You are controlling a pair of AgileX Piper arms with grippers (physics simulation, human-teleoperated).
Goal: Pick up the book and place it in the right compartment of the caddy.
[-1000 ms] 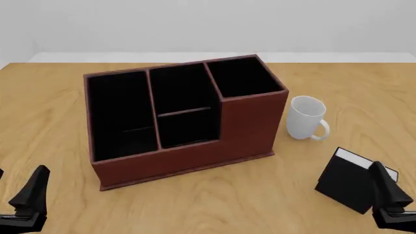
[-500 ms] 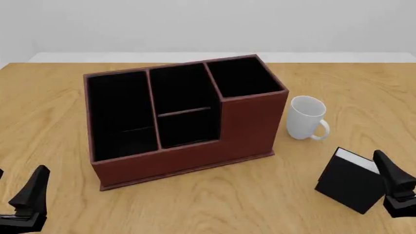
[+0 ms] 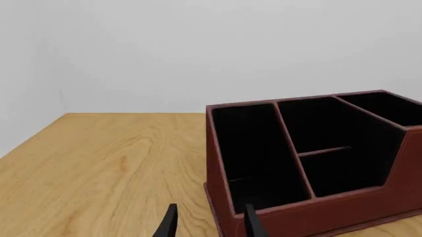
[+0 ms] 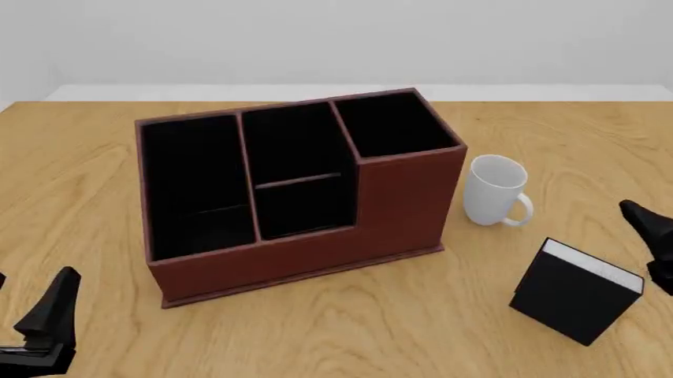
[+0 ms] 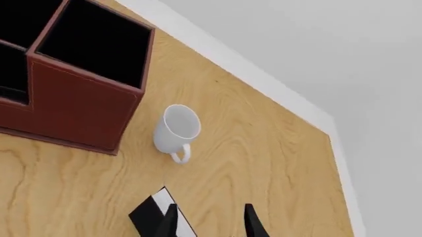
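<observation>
While the book stands untouched near the mug, the right gripper hangs above it, parted and seemingly empty.

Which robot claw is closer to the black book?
The right one. The right gripper hangs just beyond the book, off its right edge and not touching it. The left gripper sits far away at the table's opposite front corner, on the other side of the caddy.

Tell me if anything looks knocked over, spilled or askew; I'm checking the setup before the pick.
Nothing stands out. The caddy sits flat with all four sections empty, the white mug is upright beside its tall end, and the book stands upright on the table, turned at an angle, untouched.
</observation>
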